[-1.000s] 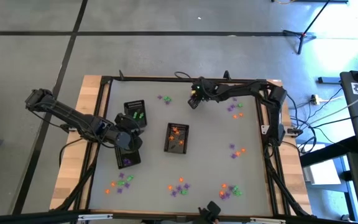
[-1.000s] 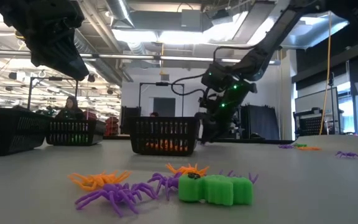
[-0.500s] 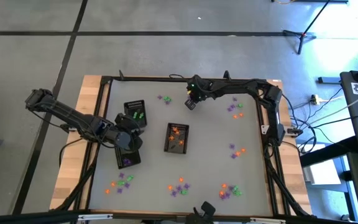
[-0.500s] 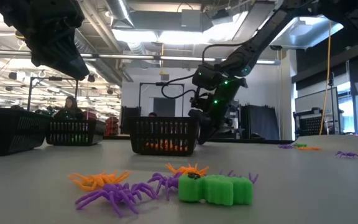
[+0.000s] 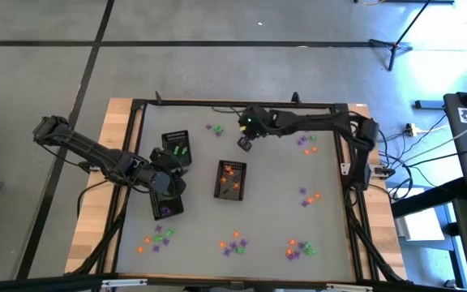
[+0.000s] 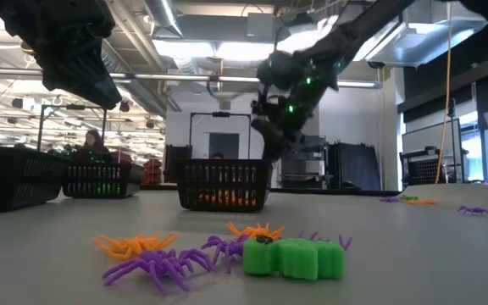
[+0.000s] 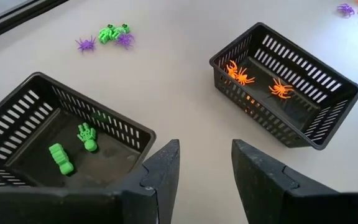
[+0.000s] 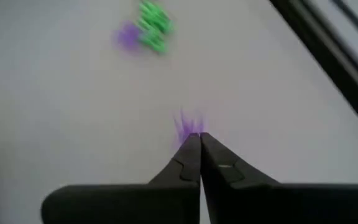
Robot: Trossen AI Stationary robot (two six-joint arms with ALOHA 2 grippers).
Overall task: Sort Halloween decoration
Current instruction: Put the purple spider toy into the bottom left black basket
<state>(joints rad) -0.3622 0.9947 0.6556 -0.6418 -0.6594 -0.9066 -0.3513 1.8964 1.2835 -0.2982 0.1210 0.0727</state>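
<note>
Room: a workshop hall with ceiling ducts and racks shows beyond the grey bench [image 5: 274, 203], whose rim is a black frame on wooden boards.
Change: over the last second the right end effector [image 8: 199, 138] has snapped shut and drifted from the far right part of the bench toward the middle, lifting clear of the surface in the low view [image 6: 271, 140].
Right end effector state: fingers pressed together, with a purple trinket [image 8: 187, 126] pinched at the tips; its legs fan out past the fingertips.
Meaning for the task: one purple piece looks picked and in transit; judging by colour, it belongs in the purple tray [image 5: 167, 208].
Right arm pose: stretched from its base at the right edge across the far side, wrist bent down, end effector hanging [image 5: 244, 143] above bare bench beyond the orange tray [image 5: 231, 179].
Left arm pose: unchanged over that second, reaching in from the left, its left end effector [image 7: 205, 163] spread and empty, hovering between the green tray [image 7: 61, 140] and the orange one.
Trays: green pieces [image 7: 61, 159] lie in the green tray, orange spiders [image 7: 240, 73] in the orange tray.
Remaining decoration: loose clusters [image 5: 235, 242] lie along the near edge, more near the right side [image 5: 307, 143] and a few at the far edge [image 5: 216, 129].
</note>
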